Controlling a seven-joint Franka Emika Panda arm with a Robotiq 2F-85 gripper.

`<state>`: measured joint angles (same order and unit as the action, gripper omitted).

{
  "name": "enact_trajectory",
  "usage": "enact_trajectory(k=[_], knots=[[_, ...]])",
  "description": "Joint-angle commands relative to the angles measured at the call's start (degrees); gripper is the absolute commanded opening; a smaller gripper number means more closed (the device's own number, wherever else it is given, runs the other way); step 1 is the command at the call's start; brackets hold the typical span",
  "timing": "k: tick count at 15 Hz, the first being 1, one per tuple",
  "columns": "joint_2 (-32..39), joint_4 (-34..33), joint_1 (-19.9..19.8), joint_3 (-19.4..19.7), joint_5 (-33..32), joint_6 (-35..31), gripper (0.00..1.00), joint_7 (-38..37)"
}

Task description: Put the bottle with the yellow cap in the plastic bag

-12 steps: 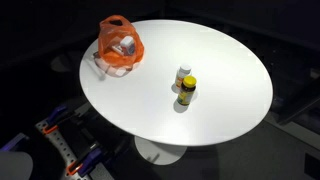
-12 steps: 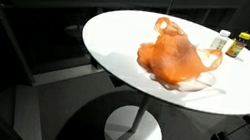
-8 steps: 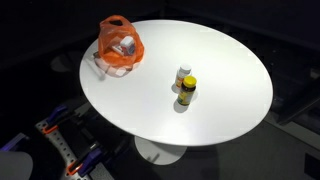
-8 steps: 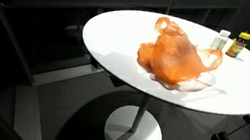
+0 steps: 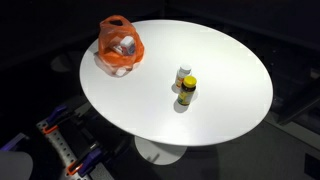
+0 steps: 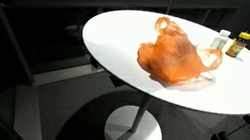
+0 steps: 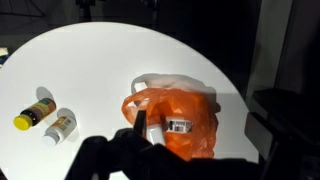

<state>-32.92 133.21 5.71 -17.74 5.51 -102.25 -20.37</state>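
In an exterior view, the bottle with the yellow cap (image 5: 187,91) stands right of centre on the white tabletop (image 5: 235,75), just beside a white-capped bottle (image 5: 184,75). The plastic bag (image 5: 120,46) sits at upper left, well apart.

In an exterior view, the bag (image 6: 175,58) fills the centre and both bottles stand at upper right.

In the wrist view, the yellow-capped bottle (image 7: 33,114) appears at left. The hand (image 7: 140,152) is a dark shape at the bottom edge, and it is spread open.

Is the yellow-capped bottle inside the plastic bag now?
No, the bottle with the yellow cap stands on the table beside a white-capped bottle, apart from the plastic bag.
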Motion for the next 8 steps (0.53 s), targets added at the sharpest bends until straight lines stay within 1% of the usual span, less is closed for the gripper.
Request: enact_trajectory(k=[1,4,8], knots=[[8.2,-6.1,-3.3,1.4,-4.2,-2.0,1.00,-2.5],[12.6,-8.4,-5.6,4.2,-5.9,-4.2,1.00,-3.6],[16.0,-9.1,-7.8,9.8,-4.5,-6.4,1.00,-3.5]])
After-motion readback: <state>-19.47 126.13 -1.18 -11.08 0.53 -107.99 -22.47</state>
